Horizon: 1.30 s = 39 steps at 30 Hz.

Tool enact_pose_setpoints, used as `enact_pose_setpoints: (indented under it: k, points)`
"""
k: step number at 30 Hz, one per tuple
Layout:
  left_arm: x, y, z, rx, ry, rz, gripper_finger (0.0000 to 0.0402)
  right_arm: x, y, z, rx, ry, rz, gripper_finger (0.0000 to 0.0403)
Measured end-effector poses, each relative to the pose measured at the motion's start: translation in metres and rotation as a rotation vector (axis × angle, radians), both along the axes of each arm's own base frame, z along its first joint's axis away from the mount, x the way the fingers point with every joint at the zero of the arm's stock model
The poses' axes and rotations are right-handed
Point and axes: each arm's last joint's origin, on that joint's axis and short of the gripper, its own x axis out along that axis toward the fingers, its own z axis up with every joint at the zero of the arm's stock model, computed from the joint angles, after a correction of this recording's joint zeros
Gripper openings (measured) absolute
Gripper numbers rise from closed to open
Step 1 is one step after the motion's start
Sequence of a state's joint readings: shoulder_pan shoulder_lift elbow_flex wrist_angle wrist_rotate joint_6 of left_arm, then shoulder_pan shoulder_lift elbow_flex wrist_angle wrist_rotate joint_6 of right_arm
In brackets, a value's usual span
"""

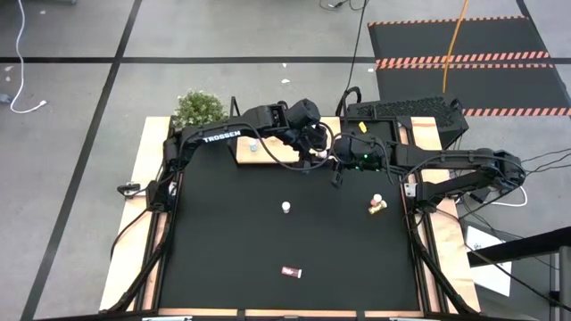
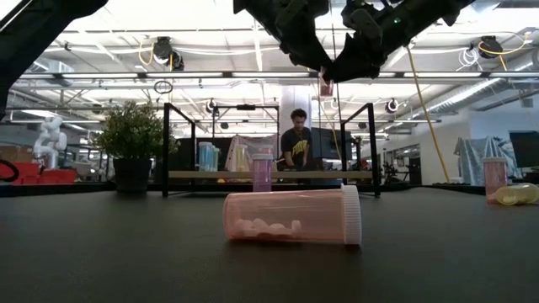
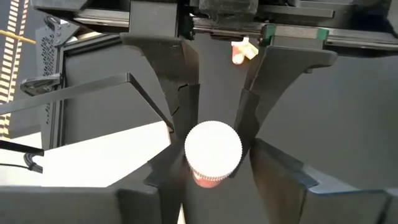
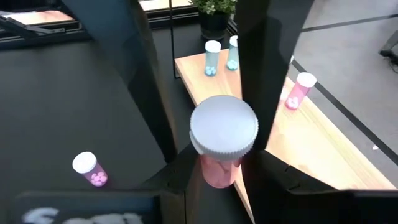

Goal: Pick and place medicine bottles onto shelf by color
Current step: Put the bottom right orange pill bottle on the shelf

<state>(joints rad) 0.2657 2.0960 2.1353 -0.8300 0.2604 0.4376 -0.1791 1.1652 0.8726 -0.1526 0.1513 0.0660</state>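
Both grippers, left gripper [image 3: 211,149] and right gripper [image 4: 217,146], clasp the same upright pink bottle [image 4: 222,140] between the fingers; shelf [image 4: 311,137] lies just beyond

Shelf [image 1: 277,152]: in the high view mostly covered by both arms; only parts of the light board show beside the plant [image 1: 198,108].
Bottles on the shelf: in the high view too small to count or tell colours; one pale speck [image 1: 253,147] shows on the shelf.
Left gripper [image 3: 213,134]: in the high view lost among the dark arm parts over the shelf.
Right gripper [image 4: 205,140]: its fingers run off the right wrist picture's lower edge.
Pink bottle [image 4: 221,146] between the right fingers: body mostly hidden beneath its white cap.
Bottles near the shelf's right post [image 2: 505,181]: partly cut by the low view's edge.
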Motion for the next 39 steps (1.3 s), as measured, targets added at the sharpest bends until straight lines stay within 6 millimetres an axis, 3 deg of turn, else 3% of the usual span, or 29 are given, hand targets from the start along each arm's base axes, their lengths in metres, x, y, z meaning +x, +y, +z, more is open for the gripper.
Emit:
enact_pose_setpoints:
  k: [7,19,25,39]
  points:
    - [0.0001,0.0004,0.0001,0.000,-0.002,0.002,0.0142,-0.0004,0.0002,-0.0008,0.001,0.011,0.006,0.0096]
    - [0.0010,0.0008,0.0009,0.016,-0.014,0.004,0.0217,-0.0005,0.0006,-0.0013,0.015,0.014,0.013,0.0096]
    - [0.0029,0.0014,0.0038,0.033,-0.046,0.002,0.0226,-0.0004,-0.0004,-0.0018,0.019,0.015,0.015,0.0096]
    - [0.0001,0.0033,0.0032,0.051,-0.033,-0.049,0.0149,-0.0010,-0.0036,-0.0020,0.017,0.016,0.003,0.0096]
